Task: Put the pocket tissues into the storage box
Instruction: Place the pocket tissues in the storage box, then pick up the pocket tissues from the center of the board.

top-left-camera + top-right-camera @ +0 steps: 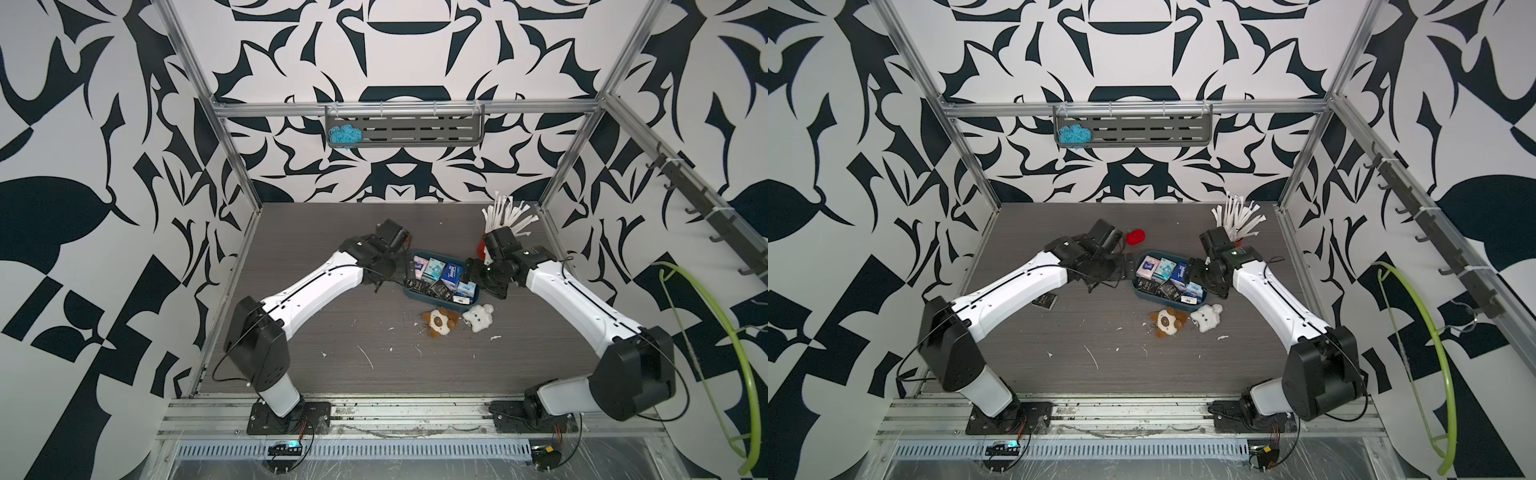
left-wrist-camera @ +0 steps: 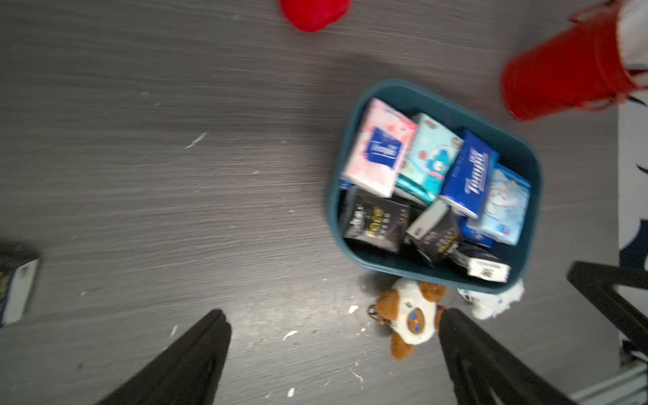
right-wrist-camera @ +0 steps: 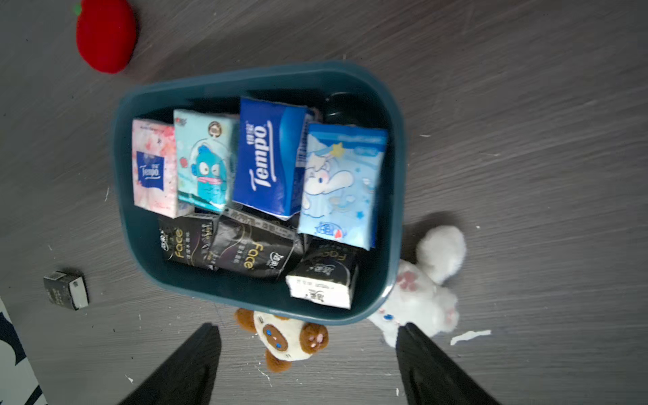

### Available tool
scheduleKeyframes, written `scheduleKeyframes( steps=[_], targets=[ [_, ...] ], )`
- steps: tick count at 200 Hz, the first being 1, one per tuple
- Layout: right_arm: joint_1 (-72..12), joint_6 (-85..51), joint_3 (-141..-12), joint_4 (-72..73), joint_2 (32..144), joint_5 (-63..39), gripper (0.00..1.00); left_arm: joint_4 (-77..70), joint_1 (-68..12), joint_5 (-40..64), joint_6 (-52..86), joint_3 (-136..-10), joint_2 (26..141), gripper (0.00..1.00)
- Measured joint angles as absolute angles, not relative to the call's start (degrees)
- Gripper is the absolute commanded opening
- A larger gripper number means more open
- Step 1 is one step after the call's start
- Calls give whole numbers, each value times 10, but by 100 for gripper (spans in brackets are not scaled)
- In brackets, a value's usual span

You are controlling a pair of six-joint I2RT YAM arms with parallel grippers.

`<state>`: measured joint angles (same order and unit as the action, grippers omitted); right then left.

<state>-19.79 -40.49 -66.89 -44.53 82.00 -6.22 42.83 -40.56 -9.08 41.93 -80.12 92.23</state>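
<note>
The storage box (image 1: 417,297) (image 1: 1144,296) is a dark teal tub at mid-table, and its rim (image 2: 385,87) (image 3: 245,75) shows in both wrist views. Several pocket tissues (image 1: 449,274) (image 1: 1179,274) (image 2: 466,171) (image 3: 270,157) fill it: pink, light blue, dark blue and black packs. One black pack (image 1: 1045,301) (image 2: 17,287) (image 3: 66,290) lies on the table left of the box, beside my left arm. My left gripper (image 1: 386,276) (image 1: 1113,276) (image 2: 335,315) hangs open and empty at the box's left end. My right gripper (image 1: 478,274) (image 1: 1200,274) (image 3: 308,328) is open and empty at its right end.
A brown-and-white plush (image 1: 440,322) (image 3: 287,340) and a white plush (image 1: 478,318) (image 3: 427,291) lie against the box's front wall. A red cup of white sticks (image 1: 482,247) (image 2: 561,70) stands behind my right gripper. A red plush (image 1: 1136,237) (image 3: 105,35) sits behind the box's left end.
</note>
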Motion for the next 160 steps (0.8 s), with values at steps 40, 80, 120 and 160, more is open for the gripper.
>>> scheduleKeyframes(
  steps=[40,80,120,160],
  targets=[
    [-234,-406,-709,-437,860,-62,84,436,-312,-107,460,-675,824,100],
    [-244,-405,-722,-429,886,-65,84,447,-227,-110,493,-595,782,100],
    [-249,-393,-723,-421,905,-87,83,442,-157,-108,534,-540,780,100],
    [-256,-366,-760,-428,944,-103,83,428,-104,-106,583,-526,796,100]
  ],
)
